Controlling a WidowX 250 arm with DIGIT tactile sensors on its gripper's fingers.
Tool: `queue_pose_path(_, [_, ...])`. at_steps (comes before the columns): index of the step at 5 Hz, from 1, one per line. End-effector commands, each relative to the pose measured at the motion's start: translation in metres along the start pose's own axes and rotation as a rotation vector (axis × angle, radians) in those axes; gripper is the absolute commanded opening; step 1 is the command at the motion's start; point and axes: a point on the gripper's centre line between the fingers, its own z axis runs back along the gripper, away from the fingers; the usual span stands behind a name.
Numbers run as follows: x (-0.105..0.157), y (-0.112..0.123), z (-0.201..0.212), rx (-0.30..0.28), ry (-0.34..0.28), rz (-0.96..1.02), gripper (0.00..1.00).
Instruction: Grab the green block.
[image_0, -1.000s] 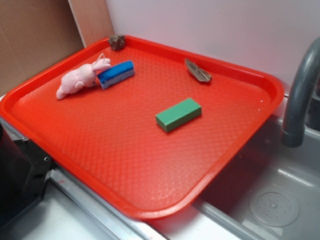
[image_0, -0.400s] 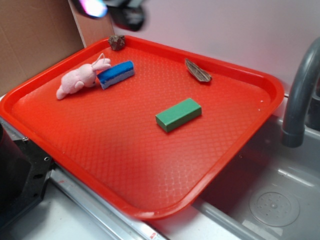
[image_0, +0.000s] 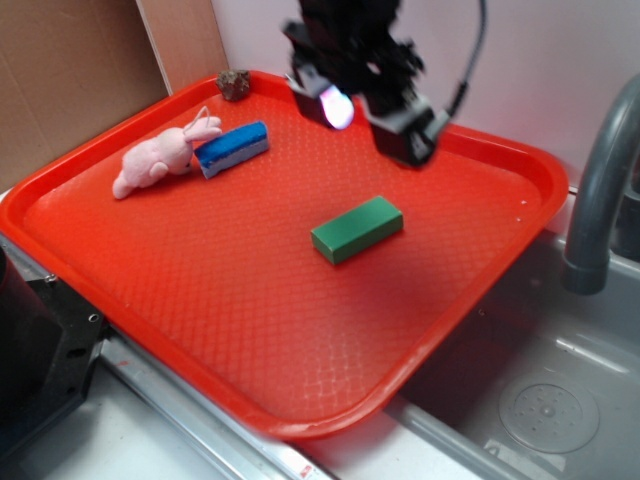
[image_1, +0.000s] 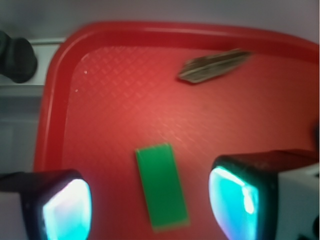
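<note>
Where the red tray (image_0: 200, 300) has its open middle, we find the task's thing, as follows.

Green block (image_0: 357, 229): lies flat on the tray, a little right of centre, touching nothing; in the wrist view (image_1: 162, 186) we see it between the two fingers and lower in the frame.

Long axis: in the exterior view we see it run from lower left to upper right; in the wrist view it runs nearly top to bottom, slightly tilted, its long sides facing the fingers.

End effector (image_0: 368, 118): raised above the back part of the tray, apart from the block, jaws spread wide and empty; we see its fingers (image_1: 67, 207) lit at either side of the block.

Bark-like scrap (image_1: 214, 66): we see it only in the wrist view, near the far rim; in the exterior view the arm covers it.

Exterior view only: a blue block (image_0: 232, 148) at the tray's back left, a pink plush rabbit (image_0: 160, 156) touching its left end, a brown lump (image_0: 234, 84) on the back corner rim.

Beside the tray: a grey faucet (image_0: 600, 190) and a sink (image_0: 540, 390) on the right; we also see the faucet (image_1: 17, 56) in the wrist view.
</note>
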Motion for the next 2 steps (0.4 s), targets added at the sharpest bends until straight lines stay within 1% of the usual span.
queue_pose_path(1, [-0.003,0.012,-0.017,0.01,0.026,-0.009,1.0])
queue_pose_path(2, [-0.007,0.015,-0.027,-0.044,0.058,-0.016,1.0])
